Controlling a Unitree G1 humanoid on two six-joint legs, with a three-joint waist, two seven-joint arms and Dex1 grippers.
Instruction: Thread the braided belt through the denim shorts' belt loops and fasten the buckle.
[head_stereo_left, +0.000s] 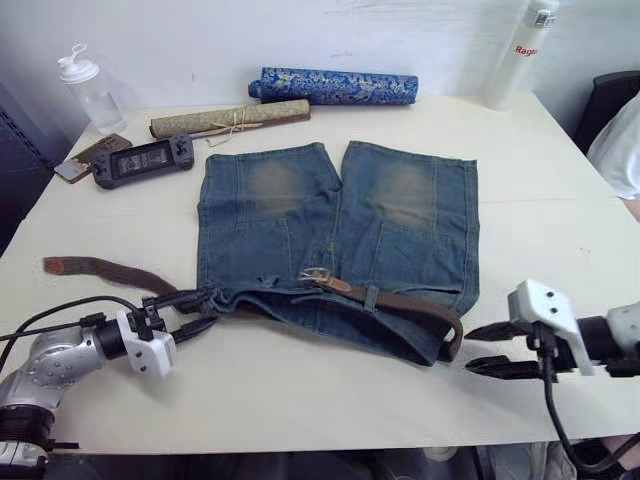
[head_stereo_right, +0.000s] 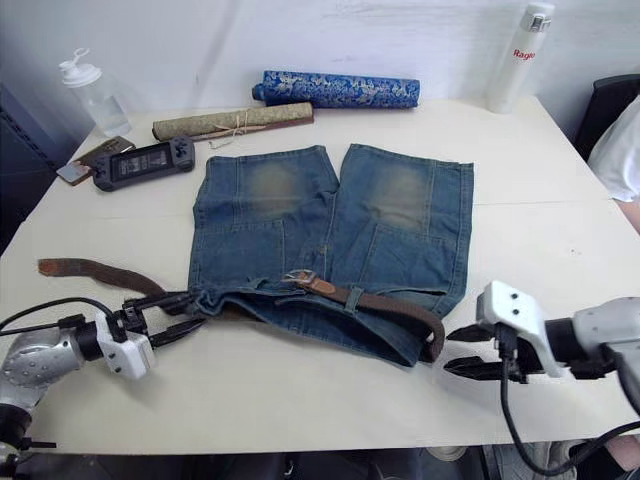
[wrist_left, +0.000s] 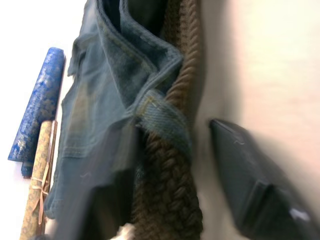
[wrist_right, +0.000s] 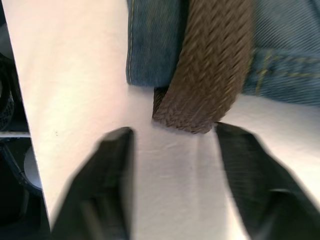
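Note:
The denim shorts (head_stereo_left: 330, 225) lie flat mid-table, waistband towards me. The braided belt (head_stereo_left: 410, 305) runs along the waistband through a belt loop (wrist_left: 165, 122); its left end trails on the table (head_stereo_left: 90, 268). The silver buckle (head_stereo_left: 315, 274) sits at the waistband's middle beside the tan tip (head_stereo_left: 338, 284). My left gripper (head_stereo_left: 200, 310) is open at the waistband's left corner, with belt and denim between its fingers (wrist_left: 250, 185). My right gripper (head_stereo_left: 470, 348) is open just right of the belt's bend (wrist_right: 210, 75), not touching it.
At the back lie a blue patterned roll (head_stereo_left: 335, 86) and a tan roll (head_stereo_left: 230, 118). A handheld console (head_stereo_left: 143, 160) and a clear bottle (head_stereo_left: 90, 90) are back left, a white bottle (head_stereo_left: 520, 50) back right. A person's sleeve (head_stereo_left: 620, 150) shows at the right edge.

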